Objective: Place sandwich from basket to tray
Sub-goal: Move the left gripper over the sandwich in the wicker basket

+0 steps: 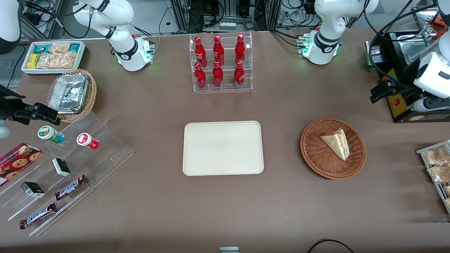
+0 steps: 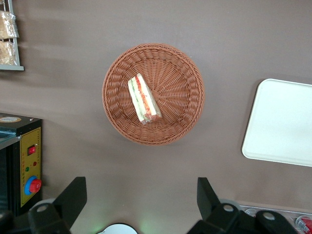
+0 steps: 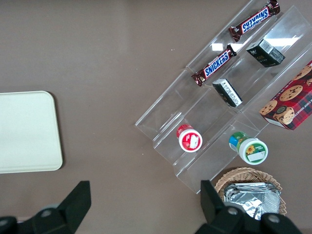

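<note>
**Sandwich not yet lifted; our reach has to come first**

We see the small triangular wedge sandwich of pale white bread, red and green filling showing along its edge, lying on its side in the round reddish-brown woven wicker basket. It sits off the basket's centre, toward the working arm's end. The flat cream-beige rectangular plastic tray lies bare beside the basket, toward the parked arm's end, with a strip of brown surface between them.

Our left gripper hangs well above the surface with its jaws spread wide and nothing between them; the basket and sandwich lie below it, apart from the fingertips. We judge that none of the task is done: the descent, the grasp, the carry across to the tray and the release all remain.

In the front view the left gripper itself is hard to pick out among the dark equipment at the working arm's end. From the wrist view the tray is cut off at the edge, and we cannot tell how the sandwich's underside rests against the weave.
</note>
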Action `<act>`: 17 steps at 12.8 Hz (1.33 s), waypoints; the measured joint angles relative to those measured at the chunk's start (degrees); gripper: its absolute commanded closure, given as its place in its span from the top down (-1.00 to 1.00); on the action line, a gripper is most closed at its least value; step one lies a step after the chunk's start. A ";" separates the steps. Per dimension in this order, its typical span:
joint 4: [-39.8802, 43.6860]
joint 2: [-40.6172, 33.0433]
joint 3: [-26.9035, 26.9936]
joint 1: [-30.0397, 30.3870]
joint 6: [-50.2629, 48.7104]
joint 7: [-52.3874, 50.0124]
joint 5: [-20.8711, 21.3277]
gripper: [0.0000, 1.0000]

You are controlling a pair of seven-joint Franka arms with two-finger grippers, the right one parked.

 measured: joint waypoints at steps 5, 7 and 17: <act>-0.11 0.04 0.00 -0.02 -0.09 0.00 -0.04 1.00; -1.60 -0.02 0.01 0.00 -0.15 0.00 -0.04 1.00; -22.94 -3.33 -0.08 -0.02 17.51 -8.45 -0.05 1.00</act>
